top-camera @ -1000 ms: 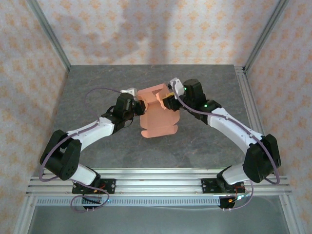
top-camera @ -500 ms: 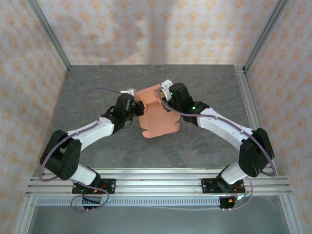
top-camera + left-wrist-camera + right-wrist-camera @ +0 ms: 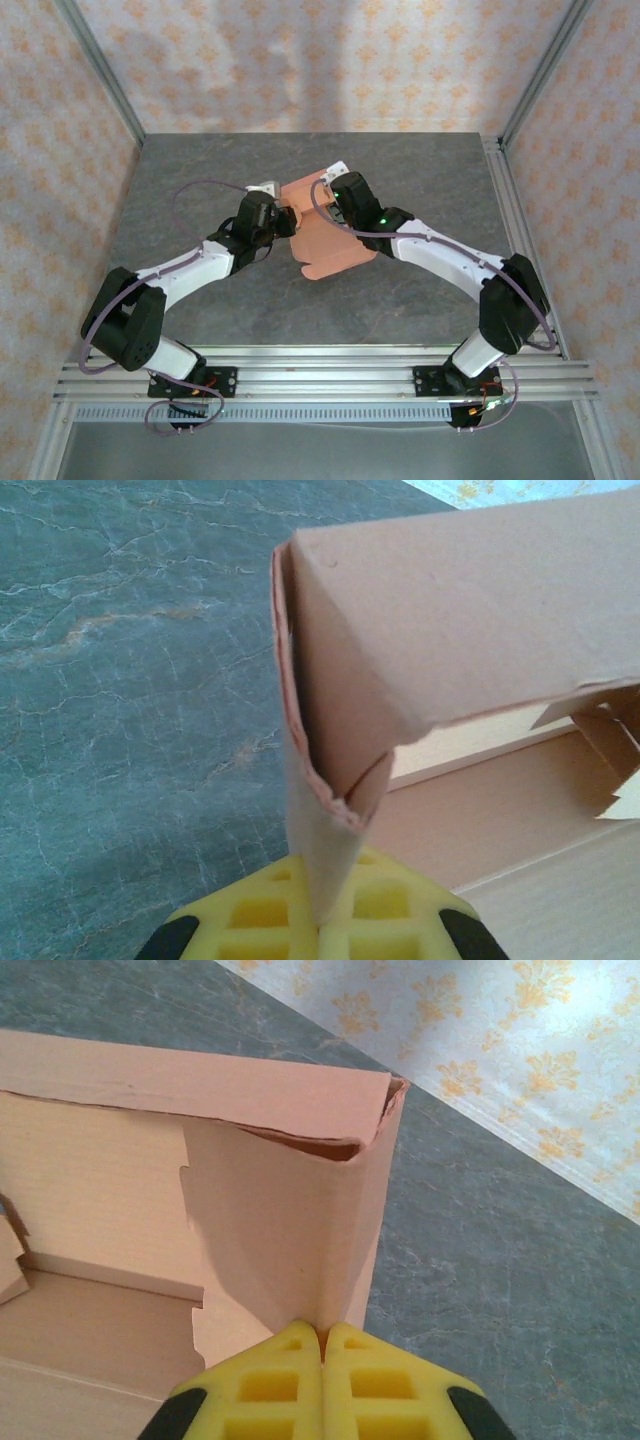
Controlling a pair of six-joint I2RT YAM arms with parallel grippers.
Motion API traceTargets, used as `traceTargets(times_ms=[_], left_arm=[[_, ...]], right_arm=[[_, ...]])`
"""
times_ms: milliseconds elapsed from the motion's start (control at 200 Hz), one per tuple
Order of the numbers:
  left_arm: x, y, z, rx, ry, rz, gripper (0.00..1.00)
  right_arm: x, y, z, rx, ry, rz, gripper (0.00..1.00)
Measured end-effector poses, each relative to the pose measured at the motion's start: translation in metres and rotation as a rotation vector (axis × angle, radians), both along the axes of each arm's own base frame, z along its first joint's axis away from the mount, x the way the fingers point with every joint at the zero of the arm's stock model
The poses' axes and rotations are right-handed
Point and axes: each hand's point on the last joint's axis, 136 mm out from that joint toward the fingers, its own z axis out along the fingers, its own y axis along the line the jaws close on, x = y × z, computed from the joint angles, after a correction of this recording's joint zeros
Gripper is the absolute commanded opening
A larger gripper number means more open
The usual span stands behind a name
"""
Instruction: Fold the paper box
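in the last second the right gripper (image 3: 327,196) swung inward, turning the paper box (image 3: 330,245) askew. it and the left gripper (image 3: 284,222) each pinch a raised wall of card tight, so the far end looks nearly formed. the box sits in the middle of the grey marbled table (image 3: 200,180), with floral wallpaper (image 3: 300,60) behind.
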Motion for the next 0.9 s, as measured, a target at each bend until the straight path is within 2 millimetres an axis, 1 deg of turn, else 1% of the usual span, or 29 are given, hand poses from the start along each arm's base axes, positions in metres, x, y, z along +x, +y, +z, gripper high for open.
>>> traceTargets(times_ms=[195,320,395,516,586,651,736,801,901], left_arm=[[-0.001,-0.001,0.001,-0.003,-0.002,-0.004,0.0],[-0.001,-0.001,0.004,-0.006,-0.008,-0.004,0.0],[-0.001,-0.001,0.006,-0.009,-0.013,-0.005,0.0],[-0.002,-0.001,0.01,-0.016,-0.022,-0.007,0.0],[-0.002,-0.002,0.012,-0.02,-0.025,-0.012,0.0],[-0.002,-0.003,0.013,-0.024,-0.027,-0.017,0.0],[-0.002,-0.004,0.013,-0.026,-0.027,-0.02,0.0],[-0.002,-0.004,0.013,-0.026,-0.027,-0.021,0.0],[-0.003,-0.004,0.013,-0.028,-0.026,-0.023,0.0]], right_arm=[[0.001,-0.003,0.0,-0.009,-0.002,-0.014,0.38],[0.002,-0.007,0.002,0.027,0.015,-0.007,0.44],[0.001,-0.013,0.009,0.073,0.025,0.001,0.48],[-0.006,-0.021,0.025,0.183,0.045,0.043,0.63],[-0.014,-0.024,0.036,0.251,0.056,0.096,0.69],[-0.023,-0.027,0.043,0.311,0.067,0.133,0.72],[-0.032,-0.029,0.051,0.381,0.077,0.18,0.73],[-0.035,-0.031,0.056,0.437,0.084,0.203,0.73],[-0.035,-0.036,0.061,0.516,0.101,0.227,0.72]])
